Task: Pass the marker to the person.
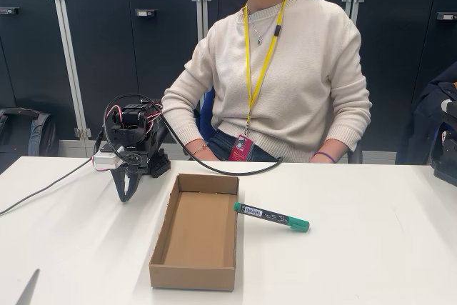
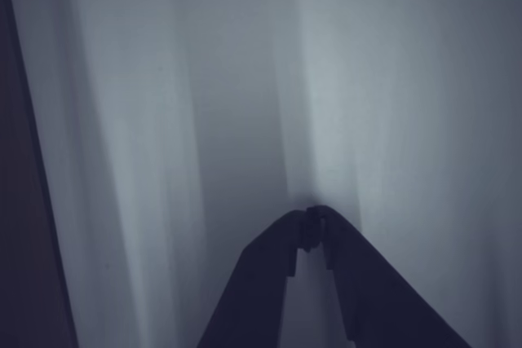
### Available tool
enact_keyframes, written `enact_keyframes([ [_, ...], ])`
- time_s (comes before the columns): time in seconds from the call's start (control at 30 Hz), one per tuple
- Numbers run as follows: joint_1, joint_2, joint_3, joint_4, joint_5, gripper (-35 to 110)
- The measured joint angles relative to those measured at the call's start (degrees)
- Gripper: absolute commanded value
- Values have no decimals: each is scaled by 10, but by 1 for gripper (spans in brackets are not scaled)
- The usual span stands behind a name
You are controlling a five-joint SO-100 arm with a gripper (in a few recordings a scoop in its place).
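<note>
The green marker (image 1: 271,216) lies with its left end on the right rim of a cardboard box, its green cap on the white table, pointing right. My gripper (image 1: 126,192) hangs folded at the arm's base on the left, tips down on the table, well away from the marker. In the wrist view the two dark fingertips (image 2: 312,219) meet with nothing between them, against the bare table top. The person (image 1: 278,76) in a cream sweater with a yellow lanyard sits behind the table, hands below its far edge.
An open shallow cardboard box (image 1: 196,233) stands in the middle of the table between arm and marker. A black cable (image 1: 214,169) loops from the arm along the far edge. Dark cabinets (image 1: 128,48) line the back wall.
</note>
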Motion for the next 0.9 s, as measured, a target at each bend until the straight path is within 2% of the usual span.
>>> enact_keyframes([
  [0.63, -20, -4, 0, 0, 19, -5],
  [0.9, -79, -236, -149, -44, 97, -5],
])
